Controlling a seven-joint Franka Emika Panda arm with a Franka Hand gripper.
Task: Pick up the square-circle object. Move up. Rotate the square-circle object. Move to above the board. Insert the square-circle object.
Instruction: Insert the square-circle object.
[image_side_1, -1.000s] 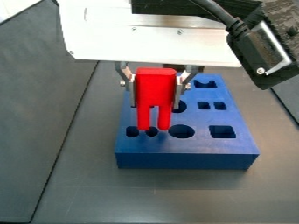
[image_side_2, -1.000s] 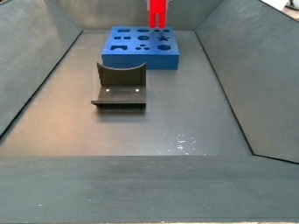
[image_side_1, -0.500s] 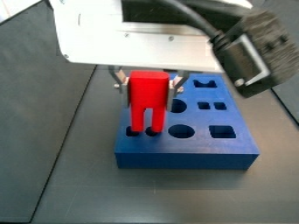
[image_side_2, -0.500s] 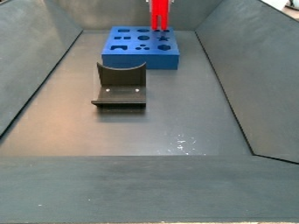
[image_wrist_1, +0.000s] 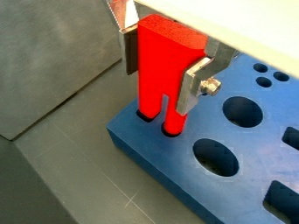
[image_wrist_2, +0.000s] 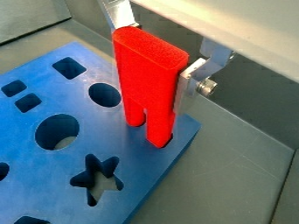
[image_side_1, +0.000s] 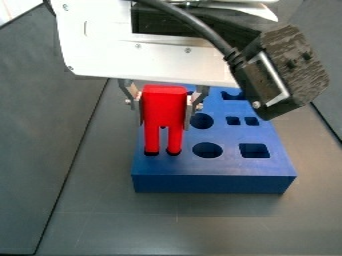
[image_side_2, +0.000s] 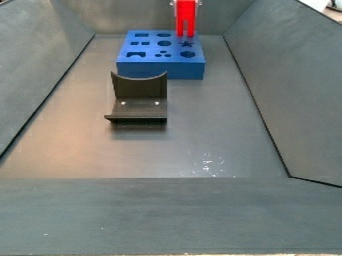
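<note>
One gripper (image_wrist_1: 163, 63), one square-circle object (image_side_1: 162, 115), one board (image_side_1: 247, 172), one fixture (image_side_2: 136, 97).

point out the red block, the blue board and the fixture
square-circle object (image_side_1: 163, 112), side view, its front face
board (image_side_1: 214, 176), side view, its front wall
fixture (image_side_2: 138, 98), side view, its dark upright bracket

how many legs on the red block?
2 on the red block: one leg, the other, side by side, ends in small holes at the board's corner. Gripper clamps its upper part.
</note>
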